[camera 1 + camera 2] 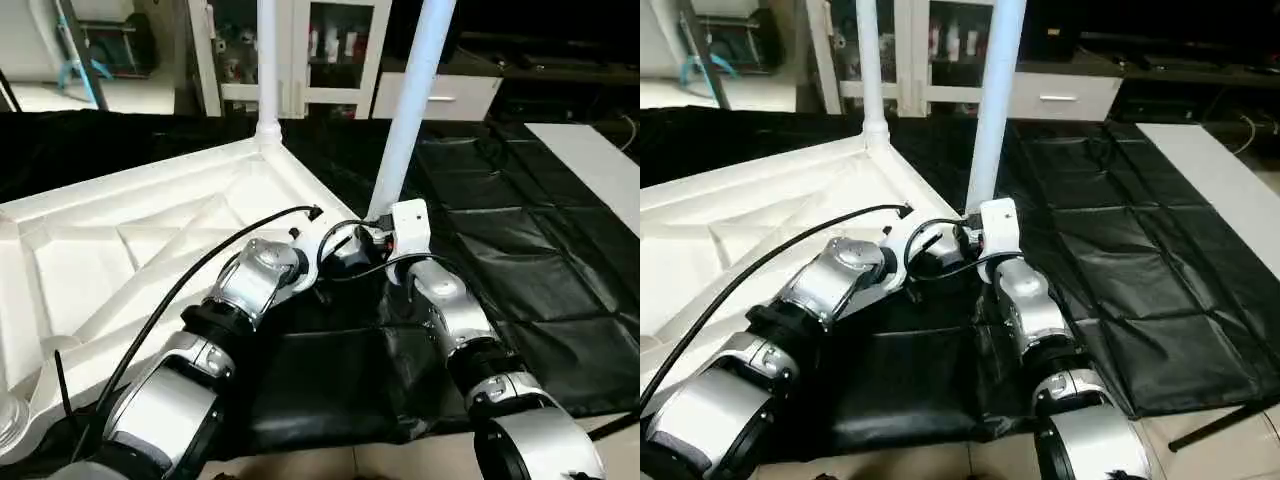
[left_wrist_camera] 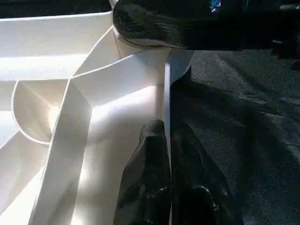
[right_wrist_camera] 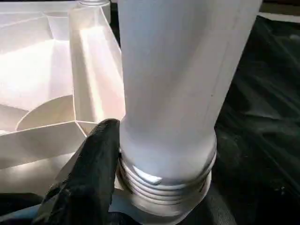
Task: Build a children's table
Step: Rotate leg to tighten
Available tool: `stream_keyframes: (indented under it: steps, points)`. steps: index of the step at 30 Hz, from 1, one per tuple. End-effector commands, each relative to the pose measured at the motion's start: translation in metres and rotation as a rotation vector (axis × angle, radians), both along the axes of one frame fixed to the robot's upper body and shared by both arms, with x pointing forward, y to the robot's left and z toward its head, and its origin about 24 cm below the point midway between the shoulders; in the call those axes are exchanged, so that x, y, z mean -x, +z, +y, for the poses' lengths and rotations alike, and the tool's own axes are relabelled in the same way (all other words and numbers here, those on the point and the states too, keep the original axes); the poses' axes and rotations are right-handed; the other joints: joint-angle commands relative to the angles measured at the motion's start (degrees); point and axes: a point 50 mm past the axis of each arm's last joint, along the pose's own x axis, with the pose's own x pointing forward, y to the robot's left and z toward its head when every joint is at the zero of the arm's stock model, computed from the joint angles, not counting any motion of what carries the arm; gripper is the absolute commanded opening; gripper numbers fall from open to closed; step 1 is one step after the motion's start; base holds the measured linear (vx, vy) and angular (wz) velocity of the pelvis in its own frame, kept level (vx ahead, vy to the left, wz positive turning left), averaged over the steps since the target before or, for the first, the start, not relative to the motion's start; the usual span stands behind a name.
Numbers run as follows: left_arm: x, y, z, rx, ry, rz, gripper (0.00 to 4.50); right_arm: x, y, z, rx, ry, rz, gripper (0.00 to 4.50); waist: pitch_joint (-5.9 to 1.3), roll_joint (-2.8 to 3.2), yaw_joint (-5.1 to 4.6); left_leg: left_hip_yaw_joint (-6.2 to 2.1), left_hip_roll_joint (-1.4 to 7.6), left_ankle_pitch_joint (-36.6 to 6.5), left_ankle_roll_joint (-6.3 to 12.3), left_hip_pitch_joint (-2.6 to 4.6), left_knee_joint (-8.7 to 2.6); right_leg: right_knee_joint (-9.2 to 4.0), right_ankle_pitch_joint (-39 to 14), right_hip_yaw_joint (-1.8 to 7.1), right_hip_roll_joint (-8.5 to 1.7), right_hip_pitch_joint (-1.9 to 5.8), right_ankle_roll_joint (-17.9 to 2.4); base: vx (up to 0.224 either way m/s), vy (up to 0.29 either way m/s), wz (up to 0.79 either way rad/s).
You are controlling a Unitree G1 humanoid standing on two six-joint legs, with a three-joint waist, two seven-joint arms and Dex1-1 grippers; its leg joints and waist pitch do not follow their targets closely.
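Note:
The children's table top (image 1: 120, 250) lies upside down on the black cloth, ribbed underside facing up. One white leg (image 1: 267, 60) stands upright in its far corner. A second leg (image 1: 410, 110) leans slightly over the near right corner. My right gripper (image 3: 154, 187) is shut on this leg just above its threaded end (image 3: 164, 183), with one black finger (image 3: 93, 164) pressed against it. My left gripper (image 2: 166, 133) is shut on the top's rim wall (image 2: 165, 93) beside that corner, one finger on each side.
The black cloth (image 1: 520, 260) covers the work table to the right and front of the top. A white panel (image 1: 600, 160) lies at the far right. A white cabinet (image 1: 330, 60) and dark furniture stand behind the table.

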Motion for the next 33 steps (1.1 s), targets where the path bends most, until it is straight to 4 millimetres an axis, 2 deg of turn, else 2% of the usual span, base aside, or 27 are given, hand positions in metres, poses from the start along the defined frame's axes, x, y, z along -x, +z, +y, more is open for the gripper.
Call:
stream_keyframes:
  steps: [1,3,5,8,10,12,13,14,15,16,17,19,20,21,22,23,24,25,26,27,29,30,32,33]
  points:
    - [-0.008,0.015,-0.004,0.017,0.015,-0.101,0.00,0.012,-0.012,0.016,-0.066,0.147,0.053,3.02,-3.71,0.07,0.29,0.29,0.67,-16.6,1.85,0.38,-4.30,-3.74,-17.6,1.67,-2.28,2.87,-10.7,0.000,0.000,0.00]
    - [-0.008,0.013,-0.003,0.014,0.013,-0.099,0.00,0.011,-0.006,0.010,-0.113,0.139,0.035,3.36,-3.75,0.10,0.42,0.25,0.77,-16.2,1.90,0.42,-4.30,-3.62,-17.0,1.71,-2.31,2.83,-11.0,0.000,0.000,0.00]
    - [-0.007,0.013,-0.002,0.011,0.011,-0.096,0.00,0.011,-0.003,0.007,-0.111,0.145,0.013,3.39,-3.74,0.07,0.63,0.26,0.77,-15.7,2.11,0.28,-4.30,-3.62,-16.7,1.70,-2.38,2.97,-10.9,0.000,0.000,0.00]
    - [-0.007,0.012,-0.001,0.007,0.004,-0.095,0.00,0.012,0.005,-0.003,-0.100,0.151,-0.033,3.72,-3.66,-0.13,0.78,0.26,0.75,-15.3,2.22,0.23,-4.34,-3.83,-18.1,1.67,-2.40,3.01,-10.2,0.000,0.000,0.00]
    - [-0.007,0.011,0.001,0.007,-0.012,-0.090,0.00,0.015,0.009,-0.012,-0.084,0.174,-0.061,3.83,-3.75,-0.28,0.66,0.14,0.72,-14.9,2.27,-0.09,-4.37,-3.73,-18.5,1.65,-2.43,3.21,-9.8,0.000,0.000,0.00]
    - [-0.004,0.009,0.003,0.012,-0.037,-0.071,0.00,0.021,0.011,-0.020,-0.066,0.237,-0.062,4.04,-3.61,-0.28,0.80,0.13,0.81,-15.2,2.65,0.05,-4.38,-3.94,-18.9,1.65,-2.33,3.11,-9.5,0.000,0.000,0.00]
    - [-0.001,0.005,0.008,-0.003,-0.070,-0.057,0.00,0.028,0.013,-0.031,-0.009,0.322,-0.067,4.04,-3.58,-0.10,0.76,0.12,0.77,-15.7,2.77,0.03,-4.40,-4.00,-19.6,1.62,-2.34,3.09,-9.5,0.000,0.000,0.00]
    - [-0.001,0.004,0.010,-0.008,-0.081,-0.056,0.00,0.031,0.013,-0.035,0.005,0.341,-0.067,4.17,-3.57,-0.15,0.92,0.14,0.83,-15.7,2.88,0.12,-4.37,-4.14,-19.6,1.64,-2.34,3.07,-9.3,0.000,0.000,0.00]
    - [0.000,0.004,0.010,-0.009,-0.084,-0.055,0.00,0.031,0.013,-0.036,0.009,0.346,-0.067,4.17,-3.58,-0.29,0.99,0.15,0.87,-15.4,3.12,0.07,-4.35,-4.02,-19.0,1.71,-2.40,3.07,-9.5,0.000,0.000,0.00]
    - [0.004,0.001,0.014,0.002,-0.125,-0.026,0.00,0.040,0.016,-0.047,0.025,0.429,-0.064,4.17,-3.60,-0.38,1.06,0.19,0.88,-15.2,3.38,0.06,-4.30,-4.01,-19.0,1.69,-2.42,3.14,-9.6,0.000,0.000,0.00]
    - [0.004,0.001,0.014,0.002,-0.125,-0.026,0.00,0.040,0.016,-0.047,0.025,0.429,-0.064,4.17,-3.52,-0.43,1.24,0.22,0.94,-15.0,3.56,0.10,-4.26,-4.03,-18.8,1.76,-2.46,3.14,-9.6,0.000,0.000,0.00]
    - [0.012,-0.001,0.019,0.007,-0.231,-0.014,0.00,0.051,0.023,-0.063,0.041,0.521,-0.056,4.17,-3.44,-0.41,1.27,0.27,1.05,-15.6,3.81,0.18,-4.34,-4.16,-20.4,1.82,-2.53,2.95,-9.6,0.000,0.000,0.00]
    - [0.020,-0.001,0.025,-0.006,-0.329,-0.010,0.00,0.059,0.029,-0.075,0.077,0.580,-0.055,4.17,-3.38,-0.40,1.49,0.13,1.05,-15.7,4.05,0.22,-4.45,-4.28,-20.8,1.74,-2.50,3.14,-9.4,0.000,0.000,0.00]
    - [0.024,-0.001,0.027,-0.015,-0.379,-0.006,0.00,0.063,0.031,-0.081,0.099,0.610,-0.053,4.17,-3.40,-0.43,1.73,0.05,1.39,-15.2,4.16,0.09,-4.52,-3.98,-19.7,1.94,-2.60,3.23,-9.4,0.000,0.000,0.00]
    - [0.032,0.000,0.029,-0.002,-0.470,0.013,0.00,0.067,0.033,-0.086,0.107,0.644,-0.045,4.17,-3.22,-0.70,1.64,0.23,1.36,-15.7,4.18,0.11,-4.62,-4.16,-20.6,1.93,-2.46,2.93,-9.5,0.000,0.000,0.00]
    - [0.040,-0.001,0.034,0.001,-0.525,0.063,0.00,0.071,0.036,-0.090,0.099,0.678,-0.019,4.17,-3.31,-0.55,1.92,0.09,1.29,-15.9,4.02,0.25,-4.61,-4.07,-21.6,1.83,-2.61,3.04,-9.3,0.000,0.000,0.00]
    - [0.042,-0.002,0.035,0.001,-0.536,0.079,0.00,0.072,0.036,-0.092,0.096,0.688,-0.010,4.17,-3.28,-0.40,1.93,0.12,1.39,-15.8,3.69,0.14,-4.69,-4.02,-22.2,2.00,-2.73,2.98,-9.3,0.000,0.000,0.00]
    - [0.042,-0.002,0.035,0.001,-0.536,0.079,0.00,0.072,0.036,-0.092,0.096,0.688,-0.010,4.17,-3.13,-0.33,1.86,0.25,1.48,-16.6,3.32,0.49,-4.70,-4.28,-22.6,2.03,-2.59,2.50,-9.5,0.000,0.000,0.00]
    - [0.045,-0.002,0.037,-0.003,-0.571,0.091,0.00,0.074,0.038,-0.093,0.090,0.712,-0.004,4.17,-3.21,-0.53,1.83,0.25,1.42,-16.6,3.12,0.44,-4.63,-4.16,-22.5,1.98,-2.56,2.56,-9.5,0.000,0.000,0.00]
    - [0.048,-0.002,0.039,-0.002,-0.600,0.101,0.00,0.075,0.039,-0.094,0.086,0.725,0.003,4.17,-3.34,-0.16,2.26,0.34,1.62,-16.9,2.74,1.01,-4.53,-4.08,-21.4,2.10,-2.64,2.15,-10.1,0.000,0.000,0.00]
    - [0.054,-0.001,0.042,0.013,-0.657,0.136,0.00,0.075,0.040,-0.094,0.073,0.757,0.020,4.17,-3.23,-0.44,2.36,0.48,1.65,-16.7,2.74,1.02,-4.61,-3.71,-18.9,2.17,-2.34,2.16,-11.2,0.000,0.000,0.00]
    - [0.057,-0.001,0.041,0.019,-0.674,0.146,0.00,0.076,0.040,-0.091,0.062,0.784,0.032,4.17,-3.26,-0.37,2.46,0.60,1.61,-16.5,2.66,1.05,-4.57,-3.60,-18.3,2.24,-2.37,2.19,-11.5,0.000,0.000,0.00]
    - [0.058,0.000,0.040,0.027,-0.682,0.151,0.00,0.077,0.038,-0.084,0.057,0.831,0.046,4.17,-3.33,-0.38,2.41,0.53,1.52,-15.8,2.69,0.62,-4.60,-3.33,-17.8,2.25,-2.43,2.57,-11.4,0.000,0.000,0.00]
    - [0.058,0.000,0.040,0.027,-0.682,0.151,0.00,0.077,0.038,-0.084,0.057,0.833,0.047,4.17,-3.31,-0.33,2.39,0.50,1.53,-15.7,2.48,0.64,-4.62,-3.36,-18.0,2.24,-2.45,2.54,-11.2,0.000,0.000,0.00]
